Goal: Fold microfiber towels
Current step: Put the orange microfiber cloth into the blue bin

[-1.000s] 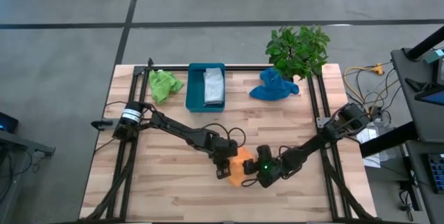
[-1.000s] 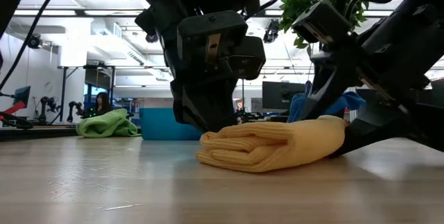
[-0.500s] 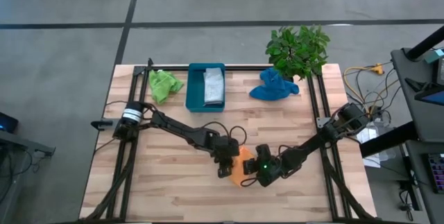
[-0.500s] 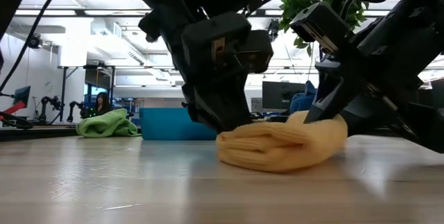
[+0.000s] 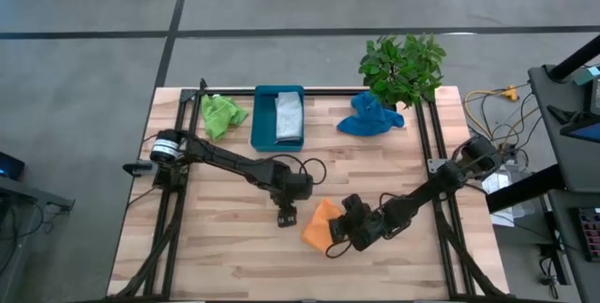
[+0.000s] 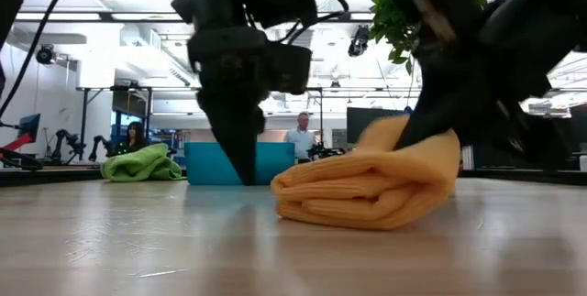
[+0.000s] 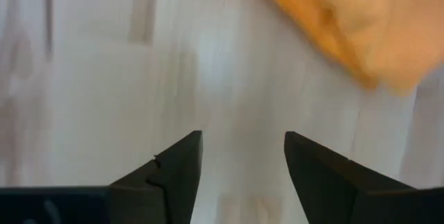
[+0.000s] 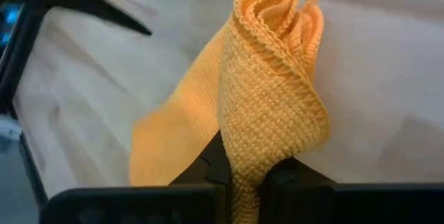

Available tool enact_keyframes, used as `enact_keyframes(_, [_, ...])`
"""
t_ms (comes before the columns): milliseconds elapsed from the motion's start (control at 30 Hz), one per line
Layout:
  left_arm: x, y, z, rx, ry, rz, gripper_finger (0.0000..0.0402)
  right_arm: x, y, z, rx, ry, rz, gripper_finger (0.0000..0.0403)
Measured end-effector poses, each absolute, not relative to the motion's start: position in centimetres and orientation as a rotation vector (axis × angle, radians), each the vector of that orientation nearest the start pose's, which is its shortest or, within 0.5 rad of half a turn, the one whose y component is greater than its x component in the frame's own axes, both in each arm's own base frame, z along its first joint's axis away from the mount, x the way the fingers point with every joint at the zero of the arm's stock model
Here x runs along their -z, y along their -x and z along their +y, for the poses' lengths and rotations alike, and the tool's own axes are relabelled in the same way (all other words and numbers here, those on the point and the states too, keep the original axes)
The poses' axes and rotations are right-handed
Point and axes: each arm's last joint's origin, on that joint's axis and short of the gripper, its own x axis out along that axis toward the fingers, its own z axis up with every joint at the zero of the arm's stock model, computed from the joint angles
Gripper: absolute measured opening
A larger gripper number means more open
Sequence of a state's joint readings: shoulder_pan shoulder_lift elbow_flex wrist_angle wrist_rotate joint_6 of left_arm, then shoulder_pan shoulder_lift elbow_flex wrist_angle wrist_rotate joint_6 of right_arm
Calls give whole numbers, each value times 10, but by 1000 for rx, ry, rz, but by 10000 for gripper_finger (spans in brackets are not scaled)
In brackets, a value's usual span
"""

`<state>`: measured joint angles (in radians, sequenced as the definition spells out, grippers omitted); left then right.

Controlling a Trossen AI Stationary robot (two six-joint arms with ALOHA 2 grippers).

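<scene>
Mid-fold on orange towel (image 5: 322,225): right gripper (image 5: 339,234) clenched on bunched edge, left gripper (image 5: 285,217) released, just beside towel. Next probably lay flat, square corners.

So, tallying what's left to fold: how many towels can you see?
4. The orange towel sits mid-table, pinched in the right tool; the lime green towel lies left of the teal tray; the grey towel lies inside the tray; the blue towel lies by the plant.
</scene>
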<state>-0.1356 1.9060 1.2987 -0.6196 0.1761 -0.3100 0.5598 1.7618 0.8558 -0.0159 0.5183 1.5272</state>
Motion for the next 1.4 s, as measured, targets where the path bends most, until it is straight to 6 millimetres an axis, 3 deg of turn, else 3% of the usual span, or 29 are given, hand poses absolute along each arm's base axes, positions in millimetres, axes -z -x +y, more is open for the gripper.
enact_keyframes(167, [-183,-350,-51,14,207,1310,192,-160,-283,158,393,-768,596,19])
enact_keyframes(333, [-198,-313,-36,-63,191,1276,192,-190,-290,158,222,-535,563,19])
enact_keyframes(400, [-208,-295,-33,-74,212,1236,192,-204,-295,155,204,-531,526,18])
enact_keyframes(667, [-244,-206,-26,-114,412,968,192,-233,-323,119,147,-553,496,18])
enact_keyframes(900, [-260,-151,-22,-72,640,634,192,-259,-354,63,79,-547,460,18])
enact_keyframes(1033, [-256,-137,-19,-70,688,564,192,-271,-366,25,50,-581,433,18])
enact_keyframes(1167, [-253,-136,-19,-60,665,515,192,-282,-370,0,42,-572,401,18])
enact_keyframes(1400, [-261,-159,-16,-116,555,339,192,-296,-373,0,-127,-425,383,18])
